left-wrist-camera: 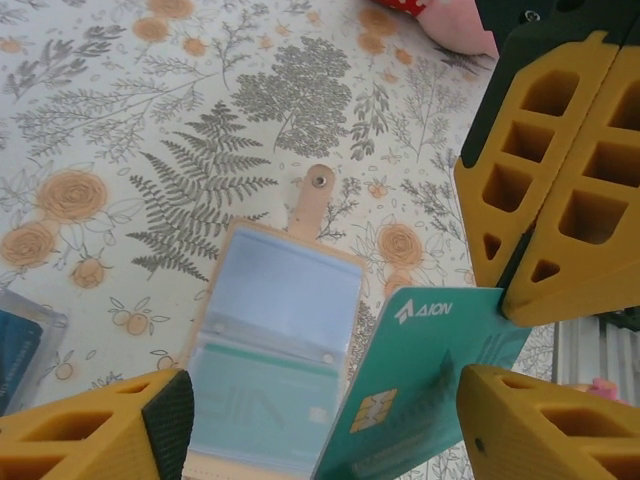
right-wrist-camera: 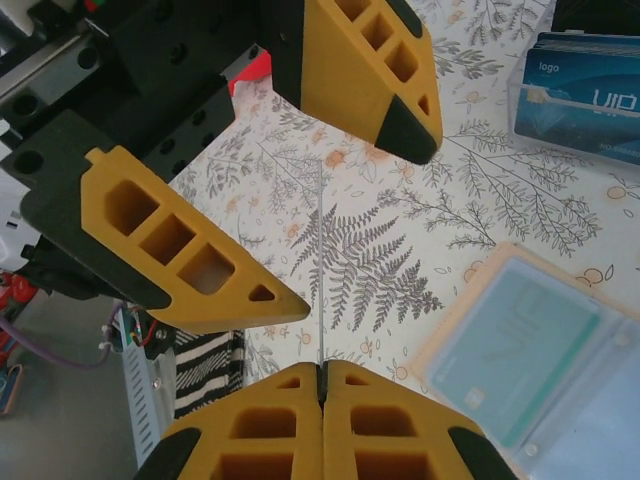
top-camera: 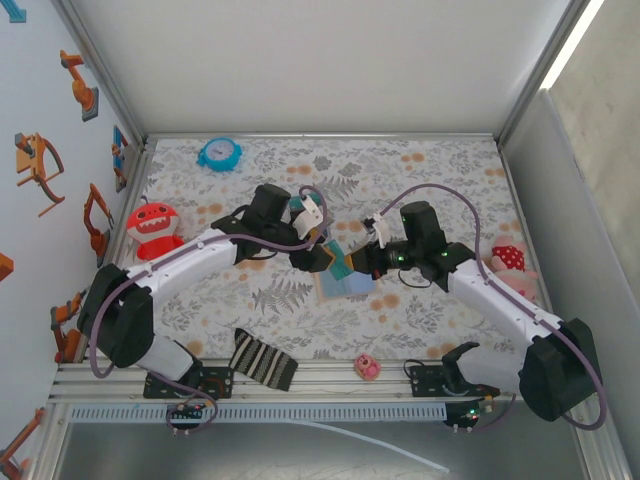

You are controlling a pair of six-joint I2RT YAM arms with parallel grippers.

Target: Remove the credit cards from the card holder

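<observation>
Left wrist: card (left-wrist-camera: 420, 385) pinched by the right gripper (corner only)

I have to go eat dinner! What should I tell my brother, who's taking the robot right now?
Left gripper: jaws open, holding nothing, over the card holder.
Right gripper: shut on the teal card, held up above the holder.
Card holder: lying open on the table, with a green card in one pocket.
Done: the teal card is apart from the holder, seemingly taken out.
Left: pass the teal card to the left gripper, then pull out the green card.
</observation>
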